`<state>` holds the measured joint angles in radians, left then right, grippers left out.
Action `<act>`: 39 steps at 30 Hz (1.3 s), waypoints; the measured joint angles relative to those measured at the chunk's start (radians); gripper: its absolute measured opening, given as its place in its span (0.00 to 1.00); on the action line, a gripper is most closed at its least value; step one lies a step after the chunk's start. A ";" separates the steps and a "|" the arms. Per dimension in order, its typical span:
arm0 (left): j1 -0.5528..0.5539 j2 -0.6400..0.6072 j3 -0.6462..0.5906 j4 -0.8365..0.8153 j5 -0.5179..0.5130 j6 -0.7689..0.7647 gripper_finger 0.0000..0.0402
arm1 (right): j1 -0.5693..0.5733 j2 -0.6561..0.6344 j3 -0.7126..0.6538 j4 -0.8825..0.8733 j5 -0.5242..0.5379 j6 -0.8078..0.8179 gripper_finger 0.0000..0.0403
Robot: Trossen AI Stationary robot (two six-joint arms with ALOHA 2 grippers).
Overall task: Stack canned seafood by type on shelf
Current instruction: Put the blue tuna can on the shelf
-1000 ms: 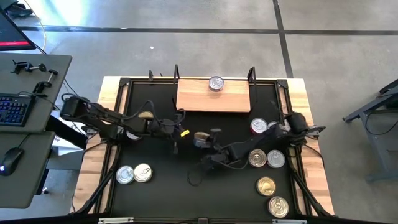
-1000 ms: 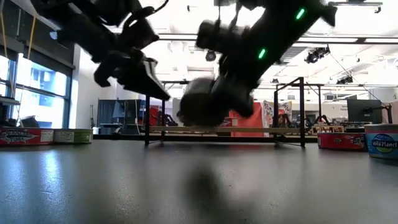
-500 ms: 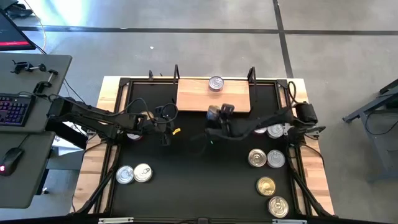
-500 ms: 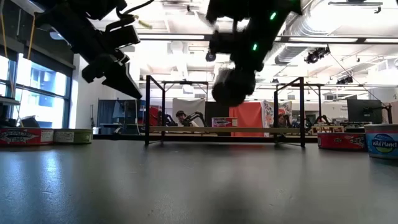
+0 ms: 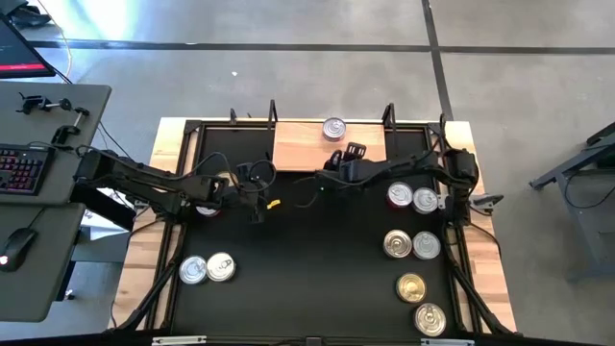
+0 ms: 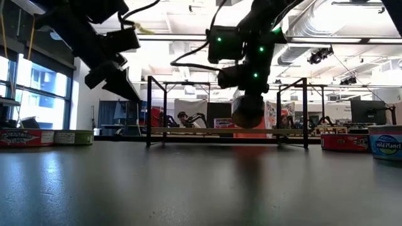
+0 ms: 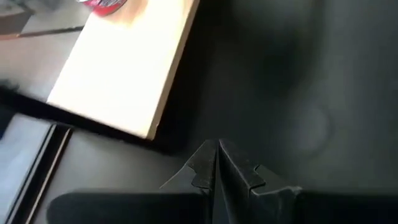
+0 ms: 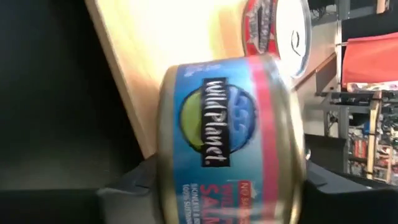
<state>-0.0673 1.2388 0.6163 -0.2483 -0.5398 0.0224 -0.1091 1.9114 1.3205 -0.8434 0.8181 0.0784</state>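
- One blue-labelled can (image 8: 230, 140) sits pinched between my right fingers (image 5: 338, 165), held over the front edge of the shelf (image 5: 298, 154).
- A red-sided can (image 5: 333, 129) stands on the shelf behind it.
- My left fingers (image 7: 219, 167) are pressed together, empty, above the counter (image 5: 288, 279).

The shelf (image 5: 330, 152) was pale, smooth, matt wood with thin black metal posts. The table (image 5: 288, 279) had a dark matt top that showed a dull sheen, edged in light wood. The can (image 8: 230, 140) between the right tool's (image 5: 338, 165) fingers wore a glossy blue-and-red paper label over gold metal. The loose tins (image 5: 413, 245) had shiny metal lids.
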 joint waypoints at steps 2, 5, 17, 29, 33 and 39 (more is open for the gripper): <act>0.000 -0.003 0.000 -0.042 -0.045 -0.032 0.03 | -0.008 0.000 0.000 -0.007 0.000 0.000 0.59; 0.000 -0.013 0.000 -0.113 -0.118 -0.081 0.03 | -0.020 0.000 0.000 -0.011 -0.005 0.000 0.66; -0.042 -0.016 0.000 -0.205 -0.207 -0.161 0.03 | -0.109 -0.007 0.000 -0.022 -0.092 -0.093 0.69; -0.093 -0.016 0.000 -0.205 -0.229 -0.167 0.03 | -0.137 -0.015 0.196 -0.184 -0.308 -0.005 0.56; -0.109 -0.016 0.000 -0.221 -0.241 -0.173 0.03 | -0.212 -0.016 0.238 -0.179 -0.372 -0.006 0.37; -0.127 -0.016 0.000 -0.319 -0.308 -0.262 0.03 | -0.339 -0.016 0.194 -0.144 -0.536 0.001 0.05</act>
<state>-0.1942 1.2228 0.6163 -0.5669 -0.8483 -0.2395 -0.4486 1.8954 1.5141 -0.9873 0.2821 0.0796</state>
